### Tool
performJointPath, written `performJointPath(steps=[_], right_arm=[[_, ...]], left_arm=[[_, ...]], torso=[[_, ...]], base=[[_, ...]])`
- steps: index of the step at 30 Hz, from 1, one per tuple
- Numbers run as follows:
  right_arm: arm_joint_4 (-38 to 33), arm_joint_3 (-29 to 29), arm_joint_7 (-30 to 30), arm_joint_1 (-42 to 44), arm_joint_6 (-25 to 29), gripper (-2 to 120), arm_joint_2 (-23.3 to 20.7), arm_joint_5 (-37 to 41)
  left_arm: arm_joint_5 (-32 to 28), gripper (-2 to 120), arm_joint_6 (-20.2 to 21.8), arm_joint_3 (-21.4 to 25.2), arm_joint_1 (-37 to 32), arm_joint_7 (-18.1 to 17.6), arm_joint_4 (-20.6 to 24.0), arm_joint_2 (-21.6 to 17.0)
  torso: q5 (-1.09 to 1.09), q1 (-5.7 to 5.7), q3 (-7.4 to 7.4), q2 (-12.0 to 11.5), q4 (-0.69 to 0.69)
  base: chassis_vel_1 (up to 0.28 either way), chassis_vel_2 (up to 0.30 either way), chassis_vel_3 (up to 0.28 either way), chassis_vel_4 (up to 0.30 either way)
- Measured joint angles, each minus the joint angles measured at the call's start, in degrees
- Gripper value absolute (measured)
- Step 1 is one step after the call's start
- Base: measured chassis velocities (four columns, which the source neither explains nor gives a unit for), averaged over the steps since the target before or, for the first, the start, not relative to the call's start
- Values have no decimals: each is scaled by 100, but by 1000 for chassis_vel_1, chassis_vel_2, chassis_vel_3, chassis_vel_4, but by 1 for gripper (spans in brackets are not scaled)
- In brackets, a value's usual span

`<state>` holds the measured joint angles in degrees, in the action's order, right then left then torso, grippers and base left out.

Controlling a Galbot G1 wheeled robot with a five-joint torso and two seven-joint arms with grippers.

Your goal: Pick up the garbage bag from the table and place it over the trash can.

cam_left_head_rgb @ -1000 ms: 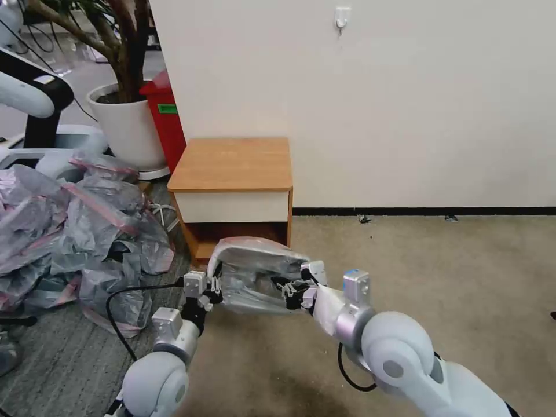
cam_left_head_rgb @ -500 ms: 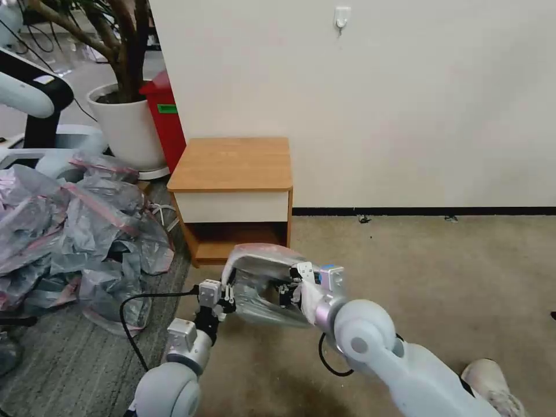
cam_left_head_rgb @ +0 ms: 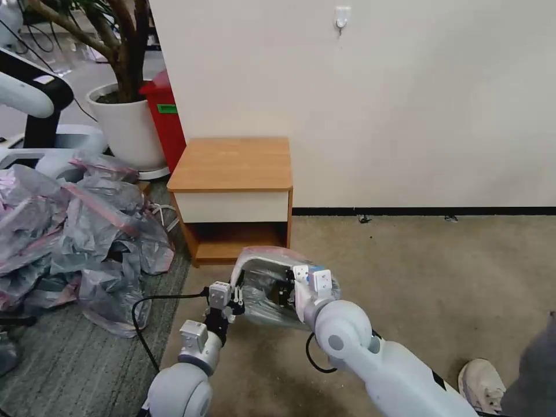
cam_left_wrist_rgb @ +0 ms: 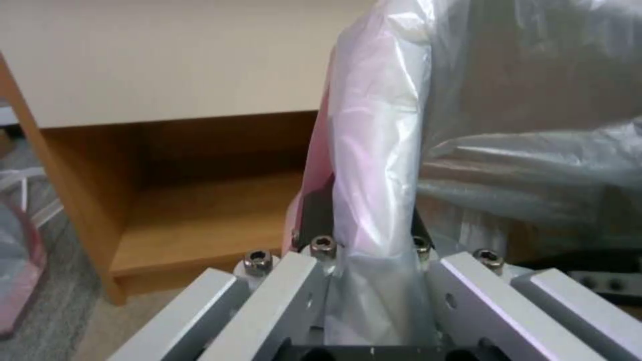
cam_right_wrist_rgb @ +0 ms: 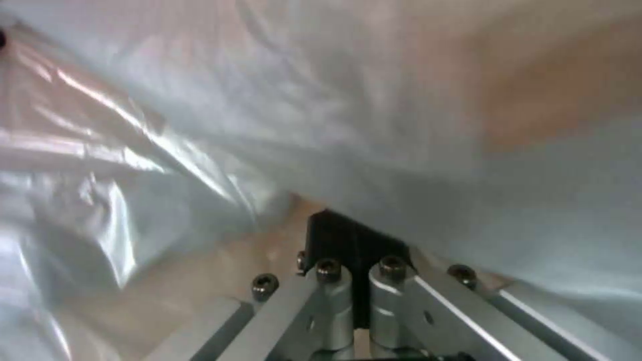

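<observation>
The table stands against the wall. Before it, your left gripper pinches the garbage bag, and your right gripper is shut inside the bag's opening.

A thin, translucent grey bag with a pink rim band hangs stretched open above the beige carpet, just in front of the table, its crinkled film catching the light. One edge of the rim is bunched in a vertical fold, pink along one side. The table, a small light-wood cabinet with a rounded top, white drawer front and open lower shelf, stands against the white wall, its top bare.
</observation>
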<state>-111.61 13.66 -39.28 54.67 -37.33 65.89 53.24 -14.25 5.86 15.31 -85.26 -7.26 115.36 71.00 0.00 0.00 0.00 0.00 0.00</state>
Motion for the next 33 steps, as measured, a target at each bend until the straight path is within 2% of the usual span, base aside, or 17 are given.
performJointPath(steps=[1, 4, 6, 10, 19, 33], right_arm=[[0, 0, 0, 0, 0, 0, 0, 0], [-28, 183, 743, 83, -6, 0, -261, -1066], [-22, 258, 892, 84, -14, 0, -323, -1311], [30, 678, 1505, -85, -186, 0, -582, -2334], [326, 1389, 1678, -941, -327, 0, -740, -2473], [753, 2088, 1711, -1578, -329, 0, -999, -2362]], left_arm=[[0, 3, 0, 0, 0, 0, 0, 0], [-84, 3, 145, -38, 72, -94, -7, -51], [-93, 3, 172, -52, 78, -97, -7, -60], [-104, 3, 299, -116, 109, -111, 15, -109], [-8, 3, 346, -167, 92, -83, 56, -173], [75, 3, 424, -244, 151, 12, 104, -241]], torso=[[0, 0, 0, 0, 0], [0, 0, 0, 0, -1], [0, 0, 0, 0, -1], [0, 0, 0, 0, -1], [0, 0, 0, 0, 1], [0, 0, 0, 0, 0]], base=[[0, 0, 0, 0], [0, 0, 0, 0], [0, 0, 0, 0], [0, 0, 0, 0], [0, 0, 0, 0], [0, 0, 0, 0]])
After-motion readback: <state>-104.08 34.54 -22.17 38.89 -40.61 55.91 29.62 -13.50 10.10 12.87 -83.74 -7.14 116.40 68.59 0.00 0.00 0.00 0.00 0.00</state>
